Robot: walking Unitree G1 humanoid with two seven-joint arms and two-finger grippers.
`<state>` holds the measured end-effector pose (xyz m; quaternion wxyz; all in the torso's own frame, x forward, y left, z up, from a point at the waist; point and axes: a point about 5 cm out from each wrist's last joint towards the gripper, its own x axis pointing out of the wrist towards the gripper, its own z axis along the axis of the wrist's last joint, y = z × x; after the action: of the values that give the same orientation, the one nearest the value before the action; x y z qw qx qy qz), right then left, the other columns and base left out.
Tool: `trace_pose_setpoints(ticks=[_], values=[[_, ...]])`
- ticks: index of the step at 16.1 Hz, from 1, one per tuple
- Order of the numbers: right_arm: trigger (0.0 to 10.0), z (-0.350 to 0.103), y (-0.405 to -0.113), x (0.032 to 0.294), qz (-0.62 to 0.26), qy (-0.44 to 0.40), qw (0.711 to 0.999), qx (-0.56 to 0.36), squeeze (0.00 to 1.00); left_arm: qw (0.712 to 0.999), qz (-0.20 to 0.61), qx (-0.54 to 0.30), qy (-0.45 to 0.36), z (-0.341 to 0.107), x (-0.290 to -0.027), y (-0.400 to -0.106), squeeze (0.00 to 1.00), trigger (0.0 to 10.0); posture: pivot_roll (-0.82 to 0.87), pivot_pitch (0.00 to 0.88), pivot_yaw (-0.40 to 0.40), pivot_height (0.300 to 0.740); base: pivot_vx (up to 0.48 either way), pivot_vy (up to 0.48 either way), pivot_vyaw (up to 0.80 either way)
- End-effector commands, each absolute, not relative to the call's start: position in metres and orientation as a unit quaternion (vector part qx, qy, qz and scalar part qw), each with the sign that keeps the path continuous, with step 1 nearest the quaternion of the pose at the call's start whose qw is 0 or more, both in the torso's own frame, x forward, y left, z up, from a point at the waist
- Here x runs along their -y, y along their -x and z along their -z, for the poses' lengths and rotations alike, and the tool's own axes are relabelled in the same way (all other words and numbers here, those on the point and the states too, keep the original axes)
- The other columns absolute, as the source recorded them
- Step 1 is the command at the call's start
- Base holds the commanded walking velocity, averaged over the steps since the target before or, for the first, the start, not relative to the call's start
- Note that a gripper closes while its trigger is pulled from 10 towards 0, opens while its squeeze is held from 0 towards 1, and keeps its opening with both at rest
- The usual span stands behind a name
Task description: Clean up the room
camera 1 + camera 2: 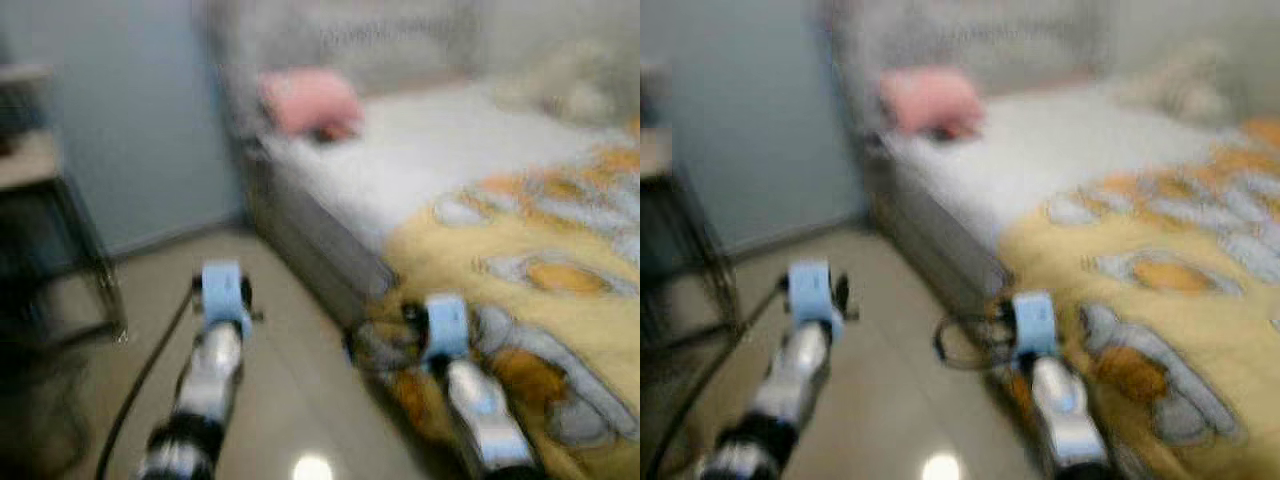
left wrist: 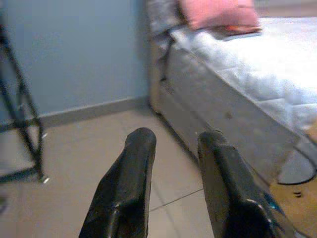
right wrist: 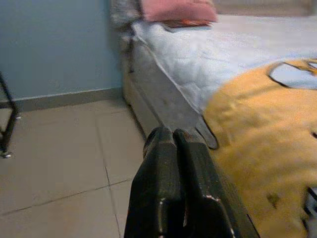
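You have both arms held out low over the tiled floor (image 3: pixel 59 163) as you near the bed (image 2: pixel 237 69), left gripper (image 2: pixel 173 148) fingers apart, right gripper (image 3: pixel 173 144) pressed together and empty, probably heading for the yellow blanket (image 3: pixel 257 148) draped off the bed's edge.

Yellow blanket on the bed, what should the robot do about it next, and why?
Probably step closer and open the right gripper to take the yellow blanket's edge. The blanket hangs off the side of the bed toward the floor, and the right gripper is nearest but shut on nothing. The left gripper is open over bare tiles.
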<state>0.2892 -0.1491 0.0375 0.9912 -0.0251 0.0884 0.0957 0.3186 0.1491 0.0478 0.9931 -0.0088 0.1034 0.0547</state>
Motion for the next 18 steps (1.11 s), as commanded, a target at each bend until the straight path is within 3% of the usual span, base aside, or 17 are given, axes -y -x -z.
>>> trace_pose_setpoints(ticks=[1,18], values=[[10.0,-0.0391,-0.292,0.1475,-0.096,0.022,0.991,-0.088,0.0,0.993,-0.054,-0.109,0.006,-0.0488,-0.1497,-0.3203,0.0,10.0,0.14,0.0,-0.001,0.74,0.48,0.0,0.51],[10.0,-0.0372,-0.2952,0.1397,-0.119,0.018,0.988,-0.093,0.0,0.995,-0.035,-0.093,0.003,-0.0557,-0.1447,-0.3231,0.0,10.0,0.15,0.0,0.0,0.74,0.48,0.0,0.47]])
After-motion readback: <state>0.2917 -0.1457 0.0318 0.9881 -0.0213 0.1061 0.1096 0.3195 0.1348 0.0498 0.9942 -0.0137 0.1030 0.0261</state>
